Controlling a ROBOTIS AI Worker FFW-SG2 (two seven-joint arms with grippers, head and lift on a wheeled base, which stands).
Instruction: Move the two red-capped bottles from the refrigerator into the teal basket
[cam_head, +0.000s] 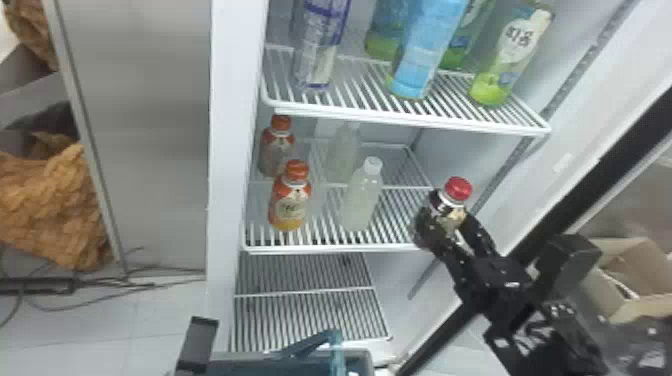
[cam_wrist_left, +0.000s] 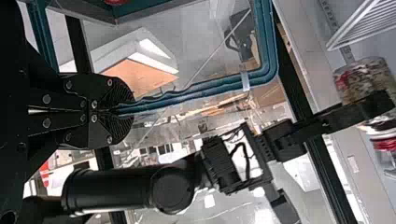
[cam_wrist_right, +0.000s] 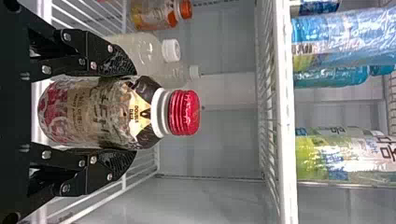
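Right of centre in the head view, the red-capped bottle with a dark, patterned label (cam_wrist_right: 107, 112) stands nearly upright, gripped around its body by the black right gripper (cam_wrist_right: 133, 113), whose two fingers sit apart by just its width. The likeliest mishap is a slip: the sides look smooth and rounded, so a knock against the white wire middle shelf (cam_head: 330, 249) could turn it (whether its base is clear of that shelf, I cannot tell). The black left gripper (cam_wrist_left: 112, 112) has its fingers closed beside the teal basket (cam_wrist_left: 268, 46), at the frame's bottom edge; a knock there could tip it. Two orange-capped bottles (cam_head: 291, 200) and two pale, white-capped bottles (cam_head: 362, 197) stand left of the held one, so a low leftward sweep would topple them.
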